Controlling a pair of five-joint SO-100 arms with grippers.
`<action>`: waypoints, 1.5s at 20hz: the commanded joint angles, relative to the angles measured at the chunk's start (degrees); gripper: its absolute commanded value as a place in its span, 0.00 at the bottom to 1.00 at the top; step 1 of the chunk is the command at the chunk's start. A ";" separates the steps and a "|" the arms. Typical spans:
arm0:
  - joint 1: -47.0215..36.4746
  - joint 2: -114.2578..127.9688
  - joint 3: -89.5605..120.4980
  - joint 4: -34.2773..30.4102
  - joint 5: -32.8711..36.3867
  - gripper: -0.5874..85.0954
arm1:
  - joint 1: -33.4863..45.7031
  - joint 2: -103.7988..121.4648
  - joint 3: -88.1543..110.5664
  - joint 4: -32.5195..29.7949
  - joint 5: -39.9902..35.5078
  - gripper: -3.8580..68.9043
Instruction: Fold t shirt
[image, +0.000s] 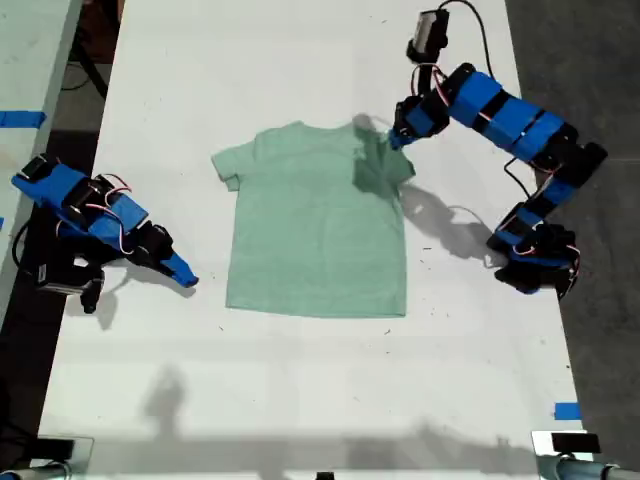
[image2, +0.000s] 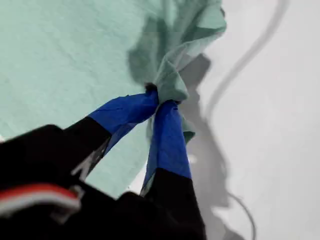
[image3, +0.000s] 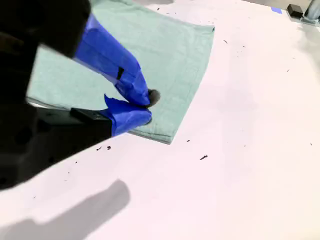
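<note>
The tee (image: 318, 230) lies flat on the white table (image: 300, 400), front up, neck toward the far edge in the exterior view, hem toward the near edge. It sits about mid-table, between the two arms.

My first tool (image2: 159, 100) is clamped on the tee's sleeve: in the first wrist view both blue-taped fingers (image2: 167, 140) pinch a bunched fold of the mint cloth, which rises into a small peak above them. In the exterior view this is the arm on that view's right, its tool (image: 398, 135) at the sleeve on the right of that view, where the cloth is gathered and casts a dark shadow onto the shirt body. The rest of the tee (image2: 60, 60) stays flat on the table.

My second tool (image3: 145, 107) hangs just off the tee's lower corner (image3: 165, 132); its blue tips are fully shut, touching each other, and hold nothing. In the exterior view it is the arm at that view's left, with the tool (image: 185, 275) low over the table (image3: 240, 125), beside the hem corner but apart from the cloth.

Dark specks dot the table near the hem.
</note>
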 joint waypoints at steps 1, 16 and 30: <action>-0.09 0.53 2.46 0.18 -1.14 0.00 | -6.94 -2.46 -8.17 -3.69 0.00 0.07; -0.79 0.53 2.46 0.62 -1.58 0.00 | -22.85 -22.50 -23.91 -8.44 -1.32 0.35; -4.48 0.53 2.46 0.70 -1.05 0.00 | -12.13 48.43 45.18 -6.15 10.63 0.08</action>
